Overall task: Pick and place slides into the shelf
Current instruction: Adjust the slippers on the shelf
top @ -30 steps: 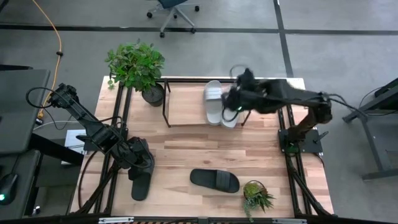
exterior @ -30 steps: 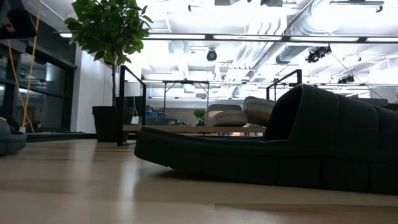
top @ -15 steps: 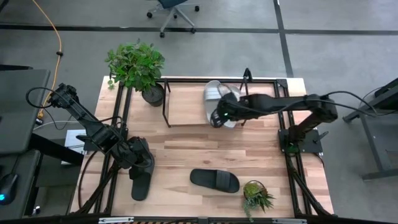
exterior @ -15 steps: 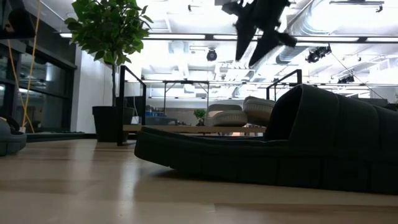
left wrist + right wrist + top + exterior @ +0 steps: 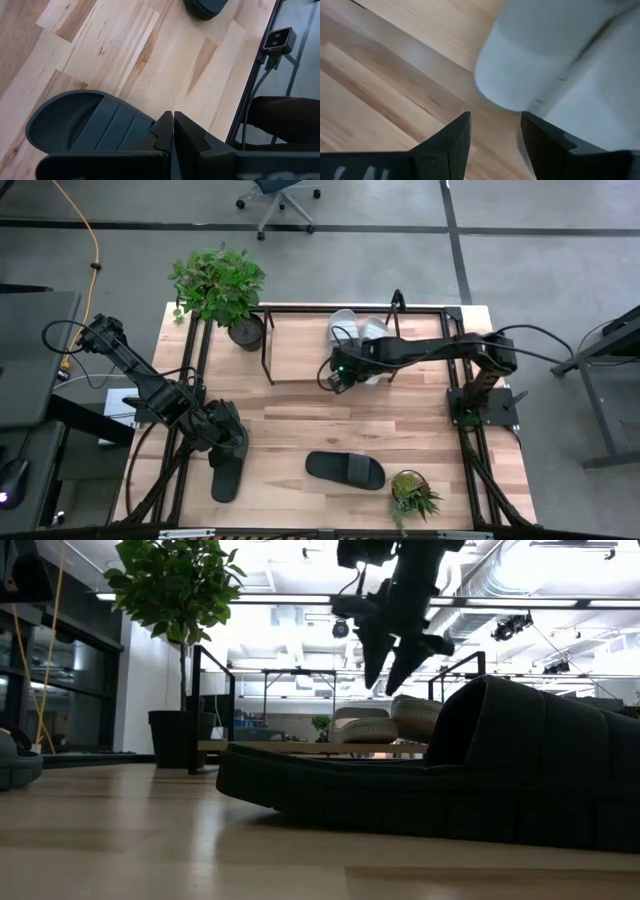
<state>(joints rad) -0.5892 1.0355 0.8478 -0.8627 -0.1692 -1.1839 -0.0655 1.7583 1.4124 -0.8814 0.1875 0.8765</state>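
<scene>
Two light grey slides (image 5: 345,338) (image 5: 372,727) lie side by side, soles down, on the board of the shelf (image 5: 267,345). One black slide (image 5: 346,470) (image 5: 480,775) lies flat near the table's near edge. The other black slide (image 5: 226,476) (image 5: 85,125) lies at the near left. My right gripper (image 5: 338,376) (image 5: 390,658) hangs open over the shelf's near edge, beside the grey slides (image 5: 560,65), touching nothing. My left gripper (image 5: 229,442) (image 5: 173,120) is shut over the left black slide's far end. My left gripper's shut fingers (image 5: 162,131) stand over the strap edge (image 5: 142,127) of the left black slide, which lies flat on the table. I cannot tell whether they touch it.
A potted plant (image 5: 222,288) (image 5: 175,600) stands at the shelf's left end. A small plant (image 5: 412,492) sits at the near right, beside the middle black slide. Bare tabletop (image 5: 290,415) lies between the shelf and the black slides. An office chair stands on the floor beyond.
My right gripper has drawn back from over the grey slides toward the table's near edge and left, and has come down into the low view. The grey slides stay on the shelf.
</scene>
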